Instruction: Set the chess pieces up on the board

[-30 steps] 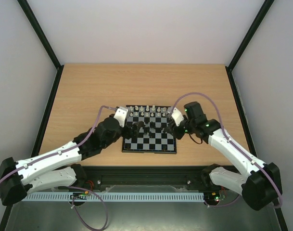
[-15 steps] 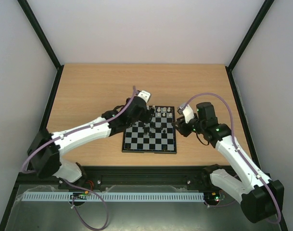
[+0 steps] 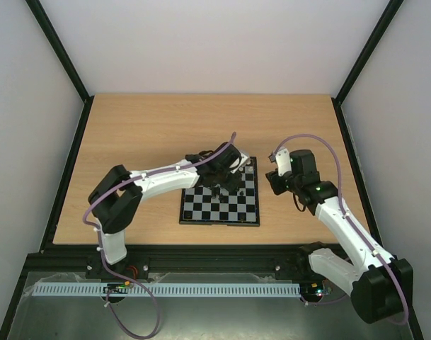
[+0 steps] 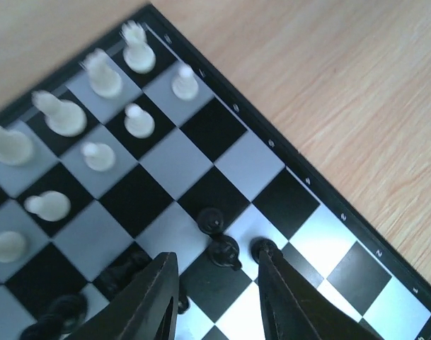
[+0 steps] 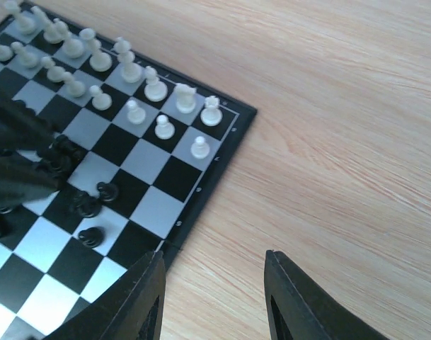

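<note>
At the near edge of the table (image 3: 130,127), both arm bases sit unchanged; the change is in reach.

Left arm: one second ago it lay folded low at the left edge of the board (image 3: 219,223). It has since swung out and across, and the left gripper (image 4: 215,263) now hangs over the middle squares toward the right side. Its fingers stand spread with a clear gap. A cluster of black pieces (image 4: 224,253) stands just ahead of that gap, none pinched as far as the wrist view shows.

Right arm: it has drawn back off the right edge of the board. The right gripper (image 5: 211,263) hovers over bare wood just beside the rim, fingers spread, holding nothing.

Board status, near to far:
- The nearest rows are vacant but for a couple of black pieces.
- The other black pieces are bunched in the middle rows.
- The white pieces (image 5: 130,71) fill the two far rows in order.

Assessment: the white side looks done, the black side not. The right arm's retreat gives the left arm room, probably to line up on a black piece for the near rows.
</note>
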Available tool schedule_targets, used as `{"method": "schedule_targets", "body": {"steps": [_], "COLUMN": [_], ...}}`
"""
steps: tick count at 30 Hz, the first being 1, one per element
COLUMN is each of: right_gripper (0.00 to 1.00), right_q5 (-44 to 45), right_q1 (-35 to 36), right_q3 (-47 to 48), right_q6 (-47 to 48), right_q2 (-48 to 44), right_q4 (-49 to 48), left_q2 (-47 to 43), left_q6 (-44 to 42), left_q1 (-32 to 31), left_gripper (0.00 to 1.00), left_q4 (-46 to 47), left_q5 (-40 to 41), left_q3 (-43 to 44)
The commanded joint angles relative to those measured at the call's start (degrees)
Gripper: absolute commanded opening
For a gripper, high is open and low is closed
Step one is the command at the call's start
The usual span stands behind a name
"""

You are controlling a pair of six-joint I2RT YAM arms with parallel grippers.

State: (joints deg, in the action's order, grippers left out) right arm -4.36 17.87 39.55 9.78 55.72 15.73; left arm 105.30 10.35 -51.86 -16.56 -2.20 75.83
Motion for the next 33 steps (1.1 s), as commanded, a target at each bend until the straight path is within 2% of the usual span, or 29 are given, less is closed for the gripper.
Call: {"method": "schedule_targets", "body": {"steps": [1,13,21,33], "right_gripper": [0.40,0.40,0.40,0.40], "right_q5": [3.89,3.58,3.13,2.78], "right_q1": [-1.09,-1.30,-1.34,-1.34], "right_q3": [-0.89,-1.03,-1.05,-1.27], "right_q6": [-0.73,-0.04,0.26,0.72], "right_q2": [-0.91,-0.62,-0.53,-0.57], "right_q4": [-1.58,-1.42,-1.36,-1.18], "left_q2": [3.91,7.74,8.15,10.60], "left_q6": [-0.68,1.58,3.30,3.69], "left_q1": [-1.16,-3.08,-3.23,-3.22], "left_gripper": [0.34,0.29,0.31,0.20], "left_q4": [-2.57,-7.36,-7.10,-6.61], "left_q5": [-5.09,2.17,3.74,2.78], "left_q3": [3.39,6.09,5.79,7.18]}}
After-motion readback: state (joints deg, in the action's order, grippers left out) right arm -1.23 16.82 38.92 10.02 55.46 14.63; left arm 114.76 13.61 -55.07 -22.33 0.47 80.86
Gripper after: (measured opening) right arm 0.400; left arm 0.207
